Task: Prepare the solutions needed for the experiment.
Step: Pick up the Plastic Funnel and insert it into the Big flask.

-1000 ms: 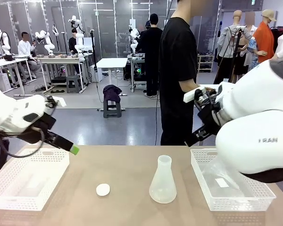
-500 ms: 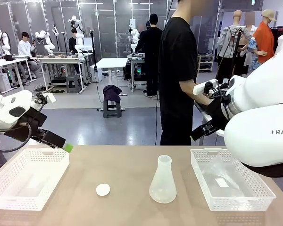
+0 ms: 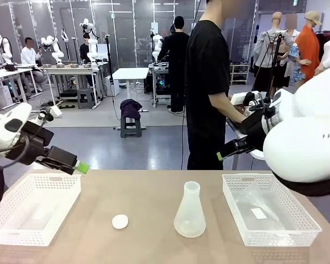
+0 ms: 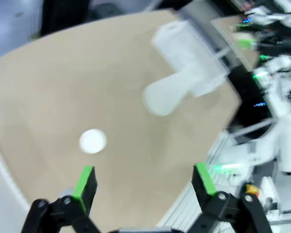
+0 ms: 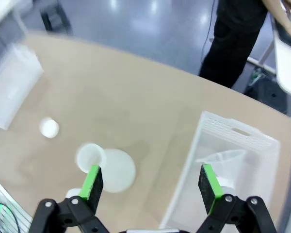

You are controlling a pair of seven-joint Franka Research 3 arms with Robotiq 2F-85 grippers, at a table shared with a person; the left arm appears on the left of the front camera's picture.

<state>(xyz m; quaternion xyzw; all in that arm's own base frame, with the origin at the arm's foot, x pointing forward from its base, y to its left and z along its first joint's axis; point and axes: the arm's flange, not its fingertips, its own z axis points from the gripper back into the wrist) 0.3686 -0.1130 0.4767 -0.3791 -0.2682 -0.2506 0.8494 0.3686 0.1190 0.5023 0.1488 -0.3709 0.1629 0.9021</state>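
A translucent conical flask (image 3: pixel 190 212) stands upright mid-table; no pale yellow solution can be made out in it. The flask (image 5: pixel 108 168) lies well to the left of my right gripper (image 5: pixel 151 182), which hovers open and empty high above the table. The small white round cap (image 3: pixel 120 221) lies to the flask's left. My left gripper (image 4: pixel 144 180) is open and empty too, high over the table with the cap (image 4: pixel 92 141) and blurred flask (image 4: pixel 169 94) ahead of it. From the front, the left gripper (image 3: pixel 81 166) hangs above the left basket and the right gripper (image 3: pixel 222 155) above the right basket's far corner.
A white mesh basket (image 3: pixel 22 231) sits at the table's left. Another white basket (image 3: pixel 231 199) at the right holds a clear funnel-like piece (image 5: pixel 226 160). A person in black (image 3: pixel 207 82) stands at the far side, hands at a side table.
The left gripper has drawn back to the left and risen slightly. The right gripper has turned but barely shifted. Flask and cap have not moved.
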